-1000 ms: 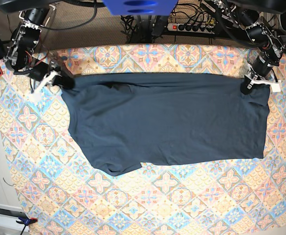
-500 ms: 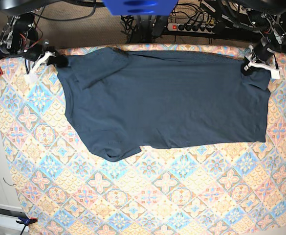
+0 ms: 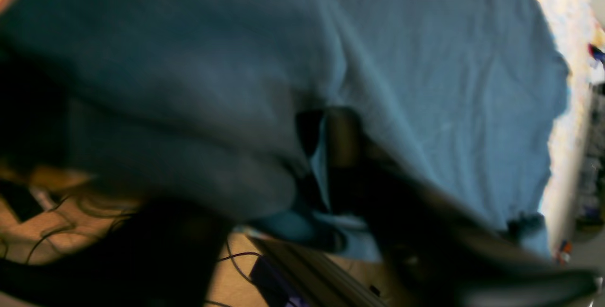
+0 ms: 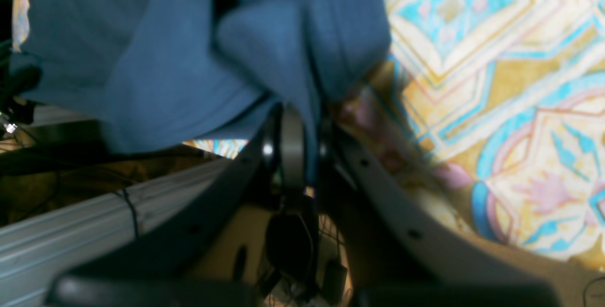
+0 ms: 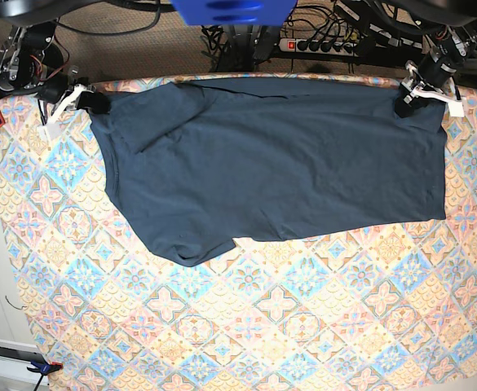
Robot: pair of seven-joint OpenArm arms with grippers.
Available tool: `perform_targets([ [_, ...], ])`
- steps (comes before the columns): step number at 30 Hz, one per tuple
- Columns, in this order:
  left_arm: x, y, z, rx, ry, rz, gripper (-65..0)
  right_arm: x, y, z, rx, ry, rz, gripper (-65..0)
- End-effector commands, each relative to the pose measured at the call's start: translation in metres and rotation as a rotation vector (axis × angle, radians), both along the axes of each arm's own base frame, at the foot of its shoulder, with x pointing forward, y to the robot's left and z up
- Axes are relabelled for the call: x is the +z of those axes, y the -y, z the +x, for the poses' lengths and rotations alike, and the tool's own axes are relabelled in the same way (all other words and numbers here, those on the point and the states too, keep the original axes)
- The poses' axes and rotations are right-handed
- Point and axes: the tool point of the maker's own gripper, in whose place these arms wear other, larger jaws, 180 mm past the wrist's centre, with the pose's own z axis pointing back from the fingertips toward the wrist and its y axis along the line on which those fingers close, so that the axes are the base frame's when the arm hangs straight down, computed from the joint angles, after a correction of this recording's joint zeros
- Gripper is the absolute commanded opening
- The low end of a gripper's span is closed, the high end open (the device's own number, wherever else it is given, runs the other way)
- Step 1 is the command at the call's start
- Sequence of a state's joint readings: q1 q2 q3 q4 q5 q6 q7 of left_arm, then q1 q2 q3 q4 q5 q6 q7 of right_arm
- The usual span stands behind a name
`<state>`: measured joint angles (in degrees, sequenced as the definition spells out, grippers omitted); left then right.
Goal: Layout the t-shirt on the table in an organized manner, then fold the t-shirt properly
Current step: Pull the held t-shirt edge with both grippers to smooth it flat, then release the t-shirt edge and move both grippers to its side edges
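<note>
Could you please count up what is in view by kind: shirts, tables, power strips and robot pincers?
Shirts: 1, the navy t-shirt
Tables: 1, the patterned table
Power strips: 1, the power strip behind the table
Pincers: 2, left pincer, right pincer
Total: 5

Plain navy t-shirt (image 5: 279, 163), perhaps slate-blue, table (image 5: 303, 326) cloth pastel orange, pink, blue floral diamonds

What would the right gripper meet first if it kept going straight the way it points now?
The right gripper is already clamped on the dark navy fabric t-shirt; pushing on probably bunches more shirt over the pastel diamond-tiled table.
</note>
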<state>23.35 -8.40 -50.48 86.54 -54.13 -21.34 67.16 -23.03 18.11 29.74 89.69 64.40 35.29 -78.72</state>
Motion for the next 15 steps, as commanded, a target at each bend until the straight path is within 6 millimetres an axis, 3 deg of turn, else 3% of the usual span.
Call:
perform_targets([
  [1, -0.001, -0.01, -0.007, 0.002, -0.037, 0.04, -37.1, 0.01, 0.007, 0.009, -0.006, 0.041, -0.009, -64.9],
  [4, 0.001, -0.009, -0.015, 0.013, -0.029, 0.015, -29.8, 0.01, 0.011, 0.008, -0.015, 0.038, -0.014, -64.8],
  [10, 0.012, -0.015, -0.027, 0.031, 0.001, -0.02, -29.7, 0.011, 0.013, 0.009, -0.008, 0.037, -0.022, -63.9],
  [15, 0.029, -0.051, -0.037, 0.115, 0.029, 0.039, -29.7, 0.013, 0.013, 0.01, -0.003, 0.047, -0.027, -54.2],
])
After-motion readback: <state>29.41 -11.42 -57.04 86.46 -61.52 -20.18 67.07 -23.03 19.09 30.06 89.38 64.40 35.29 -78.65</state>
